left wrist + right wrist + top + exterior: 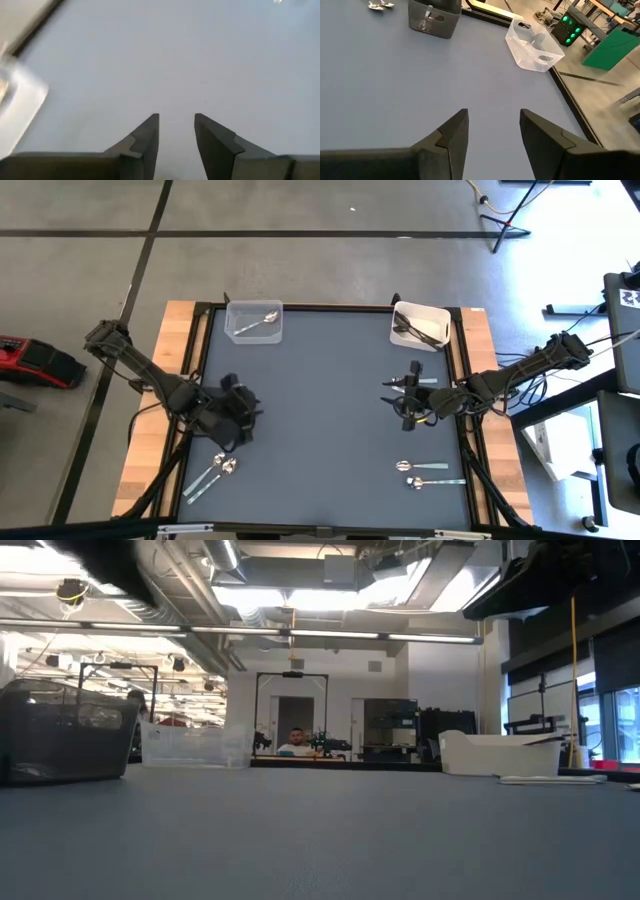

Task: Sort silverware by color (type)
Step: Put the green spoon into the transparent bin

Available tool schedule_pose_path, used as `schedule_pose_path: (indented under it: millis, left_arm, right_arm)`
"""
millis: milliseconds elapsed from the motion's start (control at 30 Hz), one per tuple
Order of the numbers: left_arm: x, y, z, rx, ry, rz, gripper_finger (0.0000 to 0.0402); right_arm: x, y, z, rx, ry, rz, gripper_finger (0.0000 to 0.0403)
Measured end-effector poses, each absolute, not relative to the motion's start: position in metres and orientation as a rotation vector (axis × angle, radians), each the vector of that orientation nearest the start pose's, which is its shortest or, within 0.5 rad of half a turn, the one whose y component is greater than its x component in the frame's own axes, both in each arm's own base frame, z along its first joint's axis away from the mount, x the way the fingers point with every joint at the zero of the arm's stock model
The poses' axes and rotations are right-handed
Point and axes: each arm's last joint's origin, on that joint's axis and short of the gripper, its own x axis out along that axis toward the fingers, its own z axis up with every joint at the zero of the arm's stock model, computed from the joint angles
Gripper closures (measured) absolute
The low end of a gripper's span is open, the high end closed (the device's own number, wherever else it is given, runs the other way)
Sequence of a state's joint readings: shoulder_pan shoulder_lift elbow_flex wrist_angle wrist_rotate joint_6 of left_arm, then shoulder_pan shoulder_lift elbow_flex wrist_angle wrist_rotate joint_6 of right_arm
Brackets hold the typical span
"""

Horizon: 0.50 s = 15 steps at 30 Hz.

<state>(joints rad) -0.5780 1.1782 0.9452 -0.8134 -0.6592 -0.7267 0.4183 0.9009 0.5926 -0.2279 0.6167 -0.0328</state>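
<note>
1. From the high view I see the whole surface (330, 410): the left gripper (243, 415) hovers over its left side, and the right gripper (400, 395) hovers over its right side.
2. My left wrist view shows the left fingers (147, 137) parted with nothing between them, only bare surface beyond.
3. My right wrist view shows the right fingers (455, 132) likewise spread and empty.
4. The high view lays out the silverware. Two light spoons (215, 473) lie near the front left corner, just in front of the left gripper. Two more light spoons (425, 474) lie near the front right edge.
5. The clear bin (254, 320) at the back left holds one light spoon (264, 319). The white bin (419, 326) at the back right holds dark utensils (420, 332).
6. The right wrist view catches the clear bin (534, 46) across the surface, plus a dark bin with spoons beside it.
7. The low view shows both bins (498, 753) at the far edge, a dark shape at the left, and a person (296, 743) in the room behind.
</note>
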Motion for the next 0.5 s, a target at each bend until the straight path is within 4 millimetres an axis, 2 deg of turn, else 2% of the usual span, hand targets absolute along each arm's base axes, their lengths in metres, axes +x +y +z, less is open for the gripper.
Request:
schedule_pose_path:
  millis: [167, 267, 400, 500]
  left_arm:
    - [0.212, -0.113, 0.262, 0.025, 0.592, 0.285, 0.0282]
    - [0.221, -0.118, 0.25, 0.06, 0.549, 0.282, 0.0282]
    - [0.233, -0.122, 0.231, 0.113, 0.482, 0.358, 0.0282]
    - [0.241, -0.122, 0.22, 0.148, 0.514, 0.361, 0.0282]
  right_arm:
    - [0.176, 0.061, 0.245, -0.271, 0.486, -0.161, 0.0235]
    - [0.175, 0.06, 0.243, -0.282, 0.51, -0.175, 0.0235]
    - [0.17, 0.054, 0.237, -0.301, 0.568, -0.301, 0.0235]
    - [0.167, 0.044, 0.231, -0.276, 0.633, -0.399, 0.0235]
